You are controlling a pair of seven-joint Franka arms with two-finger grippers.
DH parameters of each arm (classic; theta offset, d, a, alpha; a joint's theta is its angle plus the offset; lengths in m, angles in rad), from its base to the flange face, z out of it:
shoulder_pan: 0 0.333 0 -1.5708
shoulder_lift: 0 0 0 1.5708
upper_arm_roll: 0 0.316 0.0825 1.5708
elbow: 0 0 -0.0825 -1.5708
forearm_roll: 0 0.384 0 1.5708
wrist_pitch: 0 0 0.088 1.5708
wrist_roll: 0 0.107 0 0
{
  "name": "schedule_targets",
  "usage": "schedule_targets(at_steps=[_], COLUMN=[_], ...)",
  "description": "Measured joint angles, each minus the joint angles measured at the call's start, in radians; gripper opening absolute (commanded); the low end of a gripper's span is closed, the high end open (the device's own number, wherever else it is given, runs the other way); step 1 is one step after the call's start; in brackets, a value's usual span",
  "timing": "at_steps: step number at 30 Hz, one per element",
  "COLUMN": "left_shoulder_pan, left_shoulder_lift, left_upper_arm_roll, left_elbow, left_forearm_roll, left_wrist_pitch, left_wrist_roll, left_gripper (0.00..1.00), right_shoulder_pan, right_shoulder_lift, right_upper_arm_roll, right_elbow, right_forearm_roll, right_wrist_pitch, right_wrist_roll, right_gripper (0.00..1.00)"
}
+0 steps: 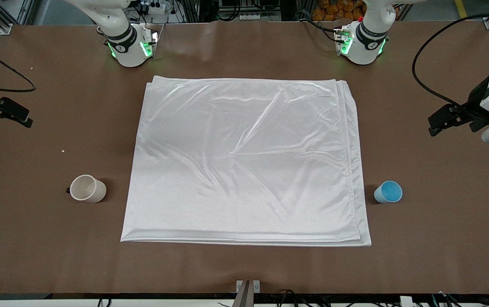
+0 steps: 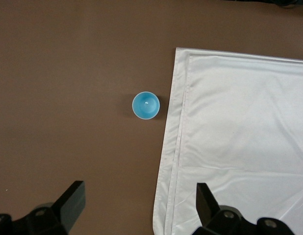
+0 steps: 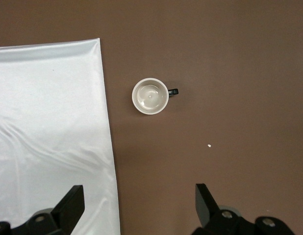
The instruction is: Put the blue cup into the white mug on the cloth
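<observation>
Left gripper (image 2: 139,208): the fingers (image 2: 70,200) are spread wide and hold nothing. The gripper hangs high over bare surface (image 1: 440,221) at the left arm's end, with the blue cup (image 2: 145,105) well below it and framed between the fingers in the left wrist view. This stance reads as a pre-grasp survey position, giving the wrist camera a straight look into the cup mouth.

Right gripper (image 3: 139,208): the fingers (image 3: 70,200) are likewise fully apart and empty. The gripper hangs high over the surface at the right arm's end, with the white mug (image 3: 150,96) in plain sight below it.

Blue cup (image 1: 388,192): upright, mouth up, on the bare surface just beside the cloth (image 1: 244,162) edge toward the left arm's end. It does not touch the cloth.

White mug (image 1: 87,188): upright on the bare surface near the cloth edge toward the right arm's end, its dark handle pointing away from the cloth. The mug is empty.

Cloth: folded in layers, lightly wrinkled, lying flat between the two vessels, with nothing on it.

Task status: not started. Each vessel sits on the side of its nearest arm, which suits one arm moving the mug onto the cloth and the other bringing the cup.
</observation>
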Motion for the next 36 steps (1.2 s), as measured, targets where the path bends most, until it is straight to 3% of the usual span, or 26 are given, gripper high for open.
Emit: schedule_targets(at_steps=[28,36], left_shoulder_pan=[0.011,0.022], left_shoulder_lift=[0.028,0.056], left_upper_arm_roll=[0.007,0.011], left_elbow=[-0.009,-0.090], left_forearm_roll=[0.002,0.004], left_wrist_pitch=[0.003,0.117], left_wrist_roll=[0.040,0.057], left_gripper=[1.00,1.00], right_shoulder_pan=[-0.022,-0.026], right_shoulder_lift=[0.009,0.023], right_upper_arm_roll=[-0.005,-0.004], right_elbow=[-0.006,-0.027], right_forearm_roll=[0.000,0.000], right_wrist_pitch=[0.000,0.005], right_wrist_roll=[-0.085,-0.182], right_gripper=[1.00,1.00])
